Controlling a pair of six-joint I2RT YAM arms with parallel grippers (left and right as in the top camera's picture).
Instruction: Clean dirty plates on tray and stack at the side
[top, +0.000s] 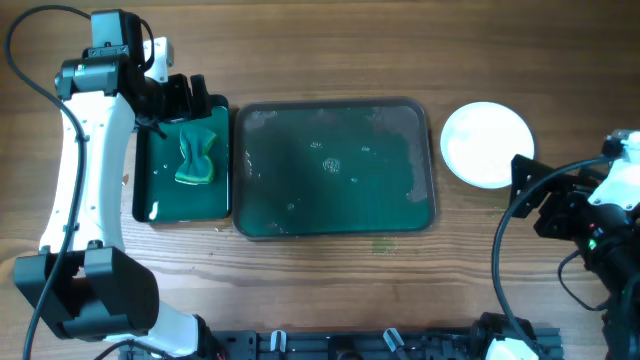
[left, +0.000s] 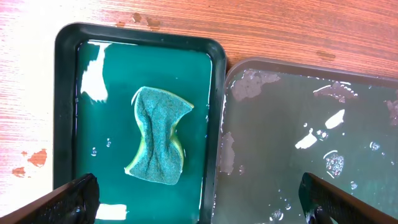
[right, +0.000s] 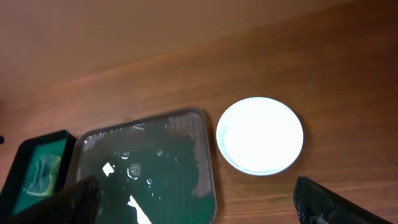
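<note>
The large dark green tray (top: 335, 170) lies in the middle of the table with no plates on it, only water drops and wet smears; it also shows in the left wrist view (left: 298, 143) and the right wrist view (right: 155, 174). A white round plate (top: 487, 144) sits on the table to the tray's right, also seen in the right wrist view (right: 260, 135). I cannot tell whether other plates lie under it. My left gripper (top: 183, 100) is open and empty above the sponge tray (left: 199, 208). My right gripper (top: 530, 195) is open and empty, near and right of the plate (right: 199, 208).
A smaller, deeper green sponge tray (top: 150, 190) holding water stands against the large tray's left side. A green sponge (top: 197, 152) lies in it, pinched at its middle (left: 158, 137). Black cables loop at the far left and the right edge.
</note>
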